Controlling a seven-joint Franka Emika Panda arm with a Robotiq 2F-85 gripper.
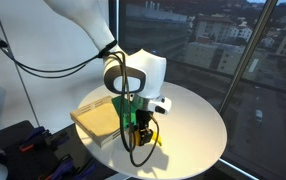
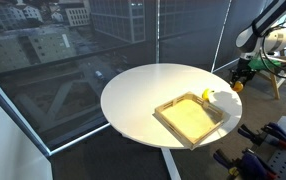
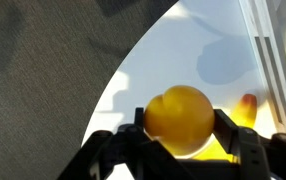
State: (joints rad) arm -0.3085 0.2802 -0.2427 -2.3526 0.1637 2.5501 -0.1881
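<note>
1. Your gripper [image 3: 181, 128] has the orange-yellow fruit [image 3: 180, 118] between its jaws, which are closed to the fruit's width. It hangs above the white table [image 3: 183, 50], near the wooden tray [image 2: 176, 102].
2. The ball looks light, smooth and round, so it may slip. Hold it across its widest middle.
3. You can read no brand, label or writing anywhere.

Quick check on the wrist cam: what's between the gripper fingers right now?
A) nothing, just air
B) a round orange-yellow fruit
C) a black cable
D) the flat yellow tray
B: in the wrist view the orange-yellow fruit sits squarely in the gripper, with a dark finger against each side of it.
</note>
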